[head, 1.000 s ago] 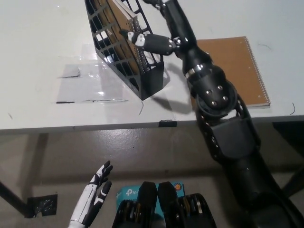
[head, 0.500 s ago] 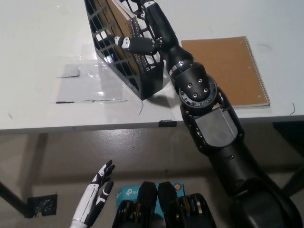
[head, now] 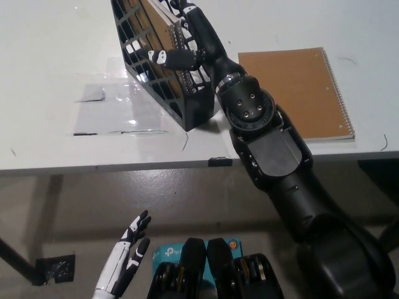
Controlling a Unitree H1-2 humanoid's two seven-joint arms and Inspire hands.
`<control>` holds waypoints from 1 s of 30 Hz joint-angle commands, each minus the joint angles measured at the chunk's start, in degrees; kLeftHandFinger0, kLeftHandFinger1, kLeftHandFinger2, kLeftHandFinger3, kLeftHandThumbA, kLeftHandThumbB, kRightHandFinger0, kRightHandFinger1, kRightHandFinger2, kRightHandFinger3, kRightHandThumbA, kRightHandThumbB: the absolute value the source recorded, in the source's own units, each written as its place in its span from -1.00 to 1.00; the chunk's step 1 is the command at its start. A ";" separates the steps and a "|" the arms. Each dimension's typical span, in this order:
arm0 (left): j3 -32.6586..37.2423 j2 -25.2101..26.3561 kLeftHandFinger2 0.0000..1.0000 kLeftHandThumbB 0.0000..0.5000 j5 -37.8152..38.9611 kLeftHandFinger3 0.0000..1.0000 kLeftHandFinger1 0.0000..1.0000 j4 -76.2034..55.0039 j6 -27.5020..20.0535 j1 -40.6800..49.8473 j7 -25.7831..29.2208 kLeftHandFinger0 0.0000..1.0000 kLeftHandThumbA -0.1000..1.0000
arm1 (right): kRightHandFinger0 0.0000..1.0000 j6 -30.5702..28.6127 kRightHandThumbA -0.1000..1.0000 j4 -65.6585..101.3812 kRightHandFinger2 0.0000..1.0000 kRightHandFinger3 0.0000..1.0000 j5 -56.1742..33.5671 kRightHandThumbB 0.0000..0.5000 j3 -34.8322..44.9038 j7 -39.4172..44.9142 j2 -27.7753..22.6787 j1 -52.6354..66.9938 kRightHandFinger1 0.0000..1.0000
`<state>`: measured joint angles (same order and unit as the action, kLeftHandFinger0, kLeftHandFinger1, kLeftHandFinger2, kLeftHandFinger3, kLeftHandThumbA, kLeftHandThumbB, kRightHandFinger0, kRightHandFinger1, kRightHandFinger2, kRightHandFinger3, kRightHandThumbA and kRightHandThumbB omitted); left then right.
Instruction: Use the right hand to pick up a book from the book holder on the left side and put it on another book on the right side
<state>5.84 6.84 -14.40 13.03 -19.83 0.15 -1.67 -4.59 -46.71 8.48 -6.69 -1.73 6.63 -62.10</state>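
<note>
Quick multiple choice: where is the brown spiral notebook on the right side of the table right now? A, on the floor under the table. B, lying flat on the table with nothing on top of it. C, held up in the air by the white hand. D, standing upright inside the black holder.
B: the brown spiral notebook lies flat on the white table, right of the black book holder, its visible cover bare.

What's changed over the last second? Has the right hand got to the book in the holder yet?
The right hand has swung leftward from beside the book holder and now sits against the brown book standing in it, fingers around the holder's open end. A firm hold on the book cannot be confirmed, and it has not been lifted. The holder, the spiral notebook lying on the table and the left hand, open and low, stayed as they were.
</note>
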 commanded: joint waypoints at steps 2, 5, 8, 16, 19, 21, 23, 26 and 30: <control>-0.26 0.46 1.00 -0.42 -0.37 1.00 1.00 -1.22 -2.29 -0.58 1.32 0.94 1.00 | 0.74 -3.68 0.73 -1.05 1.00 1.00 -1.15 0.14 0.90 -0.86 1.12 -5.34 0.96; -0.21 0.49 1.00 -0.45 -0.50 1.00 1.00 -0.91 -2.70 -0.68 1.42 0.95 1.00 | 0.71 -3.97 0.73 -2.34 1.00 1.00 -1.28 0.14 0.99 -0.80 1.28 -5.92 0.93; -0.20 0.43 1.00 -0.45 -0.34 1.00 1.00 -1.14 -2.30 -0.59 1.24 0.95 1.00 | 0.72 -4.02 0.74 -4.09 1.00 1.00 -1.44 0.18 1.10 -0.64 1.48 -6.54 0.95; -0.41 0.39 1.00 -0.42 0.72 1.00 1.00 -0.96 -2.54 -0.96 0.90 0.97 1.00 | 0.75 -5.51 0.72 -9.00 1.00 1.00 -1.61 0.04 1.46 -1.32 1.67 -7.76 0.96; -0.33 0.52 1.00 -0.43 0.88 1.00 1.00 -1.65 -1.53 -0.89 0.40 0.98 1.00 | 0.71 -5.62 0.70 -10.68 1.00 1.00 -1.86 0.01 1.79 -1.26 1.65 -8.13 0.94; -0.29 0.64 1.00 -0.44 0.78 1.00 1.00 -1.25 -2.11 -1.14 0.48 0.97 1.00 | 0.70 -6.56 0.69 -12.64 1.00 1.00 -1.95 -0.03 1.93 -1.02 1.36 -8.45 0.92; -0.22 0.82 1.00 -0.39 0.04 1.00 1.00 -1.45 -1.90 -1.29 0.67 0.95 1.00 | 0.67 -7.70 0.66 -14.58 1.00 1.00 -1.99 -0.10 2.08 -1.09 1.15 -8.87 0.89; -0.20 0.82 1.00 -0.40 -0.37 1.00 1.00 -1.63 -2.00 -1.50 0.92 0.89 1.00 | 0.59 -7.75 0.68 -16.71 1.00 1.00 -1.74 -0.16 2.15 -1.27 0.58 -9.37 0.80; -0.19 0.89 1.00 -0.36 -0.15 1.00 1.00 -1.42 -1.93 -1.55 0.74 0.88 1.00 | -0.44 -8.94 0.51 -17.94 -0.14 -0.01 -1.79 -0.08 2.37 -1.82 0.30 -9.60 -0.35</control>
<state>5.85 6.99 -14.45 13.03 -19.86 -0.76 -1.70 -9.01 -64.21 7.53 -5.05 -2.41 7.34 -67.41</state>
